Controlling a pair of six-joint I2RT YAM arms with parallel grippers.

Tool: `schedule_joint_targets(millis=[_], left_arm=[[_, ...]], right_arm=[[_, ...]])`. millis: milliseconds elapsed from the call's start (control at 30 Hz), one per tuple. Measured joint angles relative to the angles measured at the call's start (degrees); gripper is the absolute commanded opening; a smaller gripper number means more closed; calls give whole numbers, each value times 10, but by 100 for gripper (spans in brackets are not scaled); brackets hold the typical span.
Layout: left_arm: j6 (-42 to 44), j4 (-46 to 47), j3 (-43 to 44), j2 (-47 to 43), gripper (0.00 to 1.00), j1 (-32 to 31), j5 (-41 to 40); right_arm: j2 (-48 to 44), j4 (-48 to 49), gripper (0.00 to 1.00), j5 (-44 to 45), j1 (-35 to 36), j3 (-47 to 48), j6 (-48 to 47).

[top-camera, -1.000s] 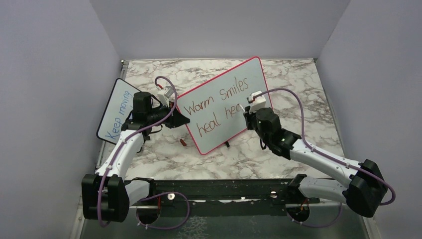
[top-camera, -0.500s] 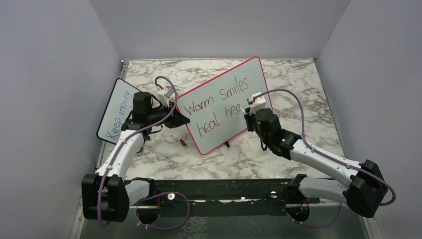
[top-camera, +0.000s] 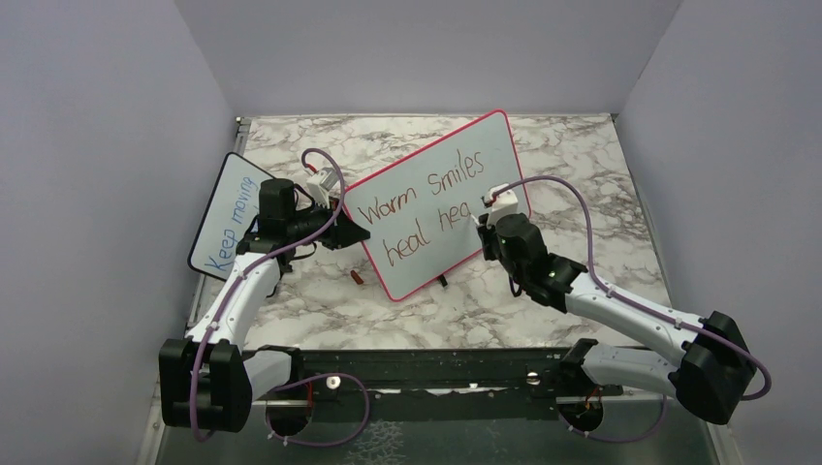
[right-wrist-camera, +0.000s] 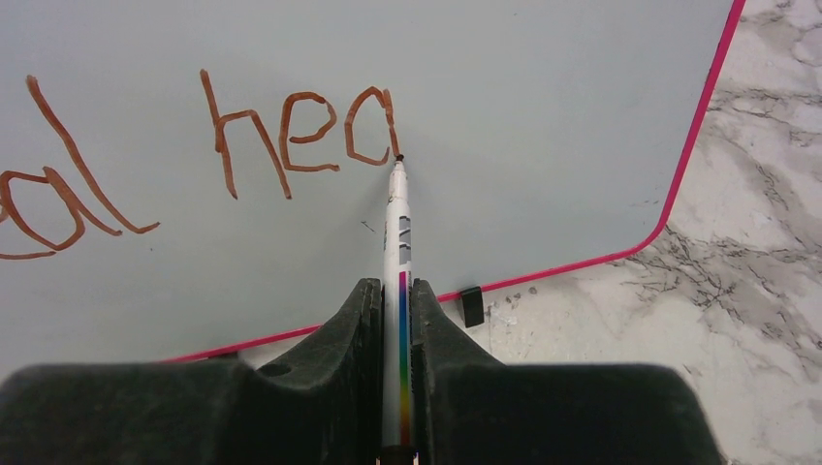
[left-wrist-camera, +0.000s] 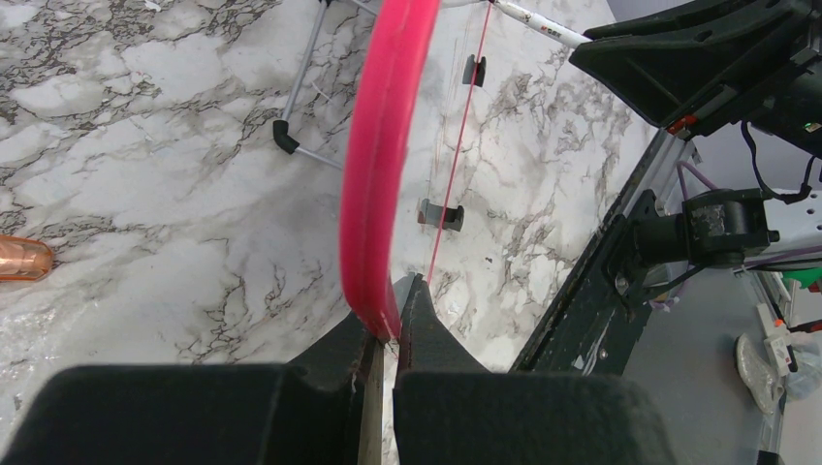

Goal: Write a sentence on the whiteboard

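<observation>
The whiteboard point(top-camera: 504, 160) with a thin pink-red frame stands tilted mid-table. The sentence point(top-camera: 419, 190) in red-brown marker reads "Warm Smiles" above "heal hea". My left gripper point(top-camera: 351, 231) is shut on the board's left edge; the left wrist view shows the red frame point(left-wrist-camera: 383, 174) pinched between its fingers. My right gripper point(top-camera: 482, 224) is shut on a white marker point(right-wrist-camera: 397, 242) with a rainbow stripe. The marker tip touches the board at the foot of the last "a" point(right-wrist-camera: 373, 126). The whiteboard fills the right wrist view point(right-wrist-camera: 543, 116).
A smaller black-framed board point(top-camera: 231, 215) with blue writing "Keep moving" leans at the left behind my left arm. A small brown cap point(top-camera: 358, 277) lies on the marble table in front of the whiteboard, also in the left wrist view point(left-wrist-camera: 21, 260). Grey walls enclose the table.
My right gripper has slid slightly down and toward me along the board, closing the "a" after "he". The left arm and the board have not moved.
</observation>
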Motion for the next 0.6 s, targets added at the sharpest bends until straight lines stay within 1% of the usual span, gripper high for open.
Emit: schedule_joint_targets(millis=[400,600], left_arm=[[0,0,0,0,0,0,0],[0,0,0,0,0,0,0]], right_arm=[[0,5,1,17,0,-2,1],[-21,11,1,17,-1,-2,-5]])
